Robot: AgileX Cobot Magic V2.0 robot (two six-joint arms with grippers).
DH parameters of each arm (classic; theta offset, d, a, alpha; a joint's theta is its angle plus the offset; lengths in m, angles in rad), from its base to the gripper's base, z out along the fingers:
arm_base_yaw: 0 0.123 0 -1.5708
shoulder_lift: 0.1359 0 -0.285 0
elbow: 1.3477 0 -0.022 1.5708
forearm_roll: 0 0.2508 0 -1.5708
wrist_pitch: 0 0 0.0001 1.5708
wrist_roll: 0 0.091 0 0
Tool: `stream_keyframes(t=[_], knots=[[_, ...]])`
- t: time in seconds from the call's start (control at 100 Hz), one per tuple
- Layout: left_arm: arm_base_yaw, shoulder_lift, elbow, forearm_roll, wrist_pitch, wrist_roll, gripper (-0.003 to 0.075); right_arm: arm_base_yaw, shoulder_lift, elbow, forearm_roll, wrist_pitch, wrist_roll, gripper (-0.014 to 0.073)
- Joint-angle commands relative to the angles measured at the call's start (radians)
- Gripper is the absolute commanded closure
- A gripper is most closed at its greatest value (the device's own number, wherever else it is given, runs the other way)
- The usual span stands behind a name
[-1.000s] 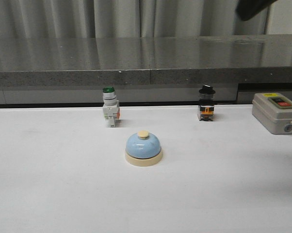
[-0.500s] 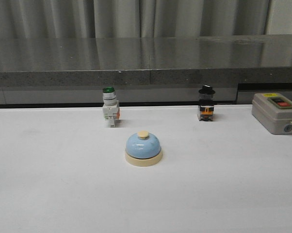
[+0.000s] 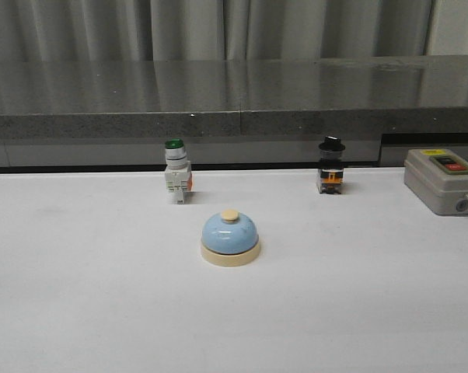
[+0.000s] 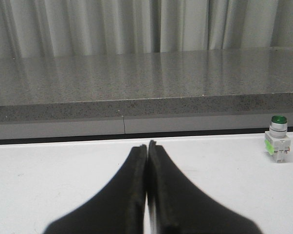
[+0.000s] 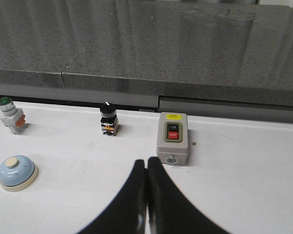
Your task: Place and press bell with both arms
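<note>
Bell (image 3: pixel 230 237) sits upright on the white table (image 3: pixel 78 311), mid-table, in front of & between the green-capped switch (image 3: pixel 176 171) and the black-knob switch (image 3: pixel 331 165) — touching neither. Grey ON/OFF box (image 3: pixel 441 180) is at the far right edge. My left gripper (image 4: pixel 147 146) is clenched, fingers pressed together, holding nothing, green switch well off to one side. My right gripper (image 5: pixel 146 163) — also clamped closed & empty, near the grey box, bell well apart.

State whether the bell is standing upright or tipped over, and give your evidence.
Upright. The bell sits flat on its cream base on the table, button on top pointing straight up; the right wrist view agrees.
</note>
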Motion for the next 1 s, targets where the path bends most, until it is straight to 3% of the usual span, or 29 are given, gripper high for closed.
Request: stream_keyframes(t=[0.0, 0.37, 0.65, 0.87, 0.99], knots=[[0.002, -0.030, 0.040, 0.000, -0.083, -0.007, 0.0740, -0.009, 0.008, -0.021, -0.004, -0.070, -0.005, 0.0654], [0.002, -0.030, 0.040, 0.000, -0.083, -0.007, 0.0740, -0.010, -0.001, 0.035, -0.014, -0.134, -0.005, 0.0654], [0.002, -0.030, 0.040, 0.000, -0.083, -0.007, 0.0739, -0.010, -0.181, 0.279, -0.024, -0.360, -0.005, 0.0654], [0.002, -0.030, 0.040, 0.000, -0.083, -0.007, 0.0740, -0.010, -0.350, 0.473, -0.014, -0.459, -0.002, 0.0654], [0.002, -0.030, 0.040, 0.000, -0.083, -0.007, 0.0739, -0.017, -0.344, 0.536, 0.003, -0.507, 0.007, 0.0654]])
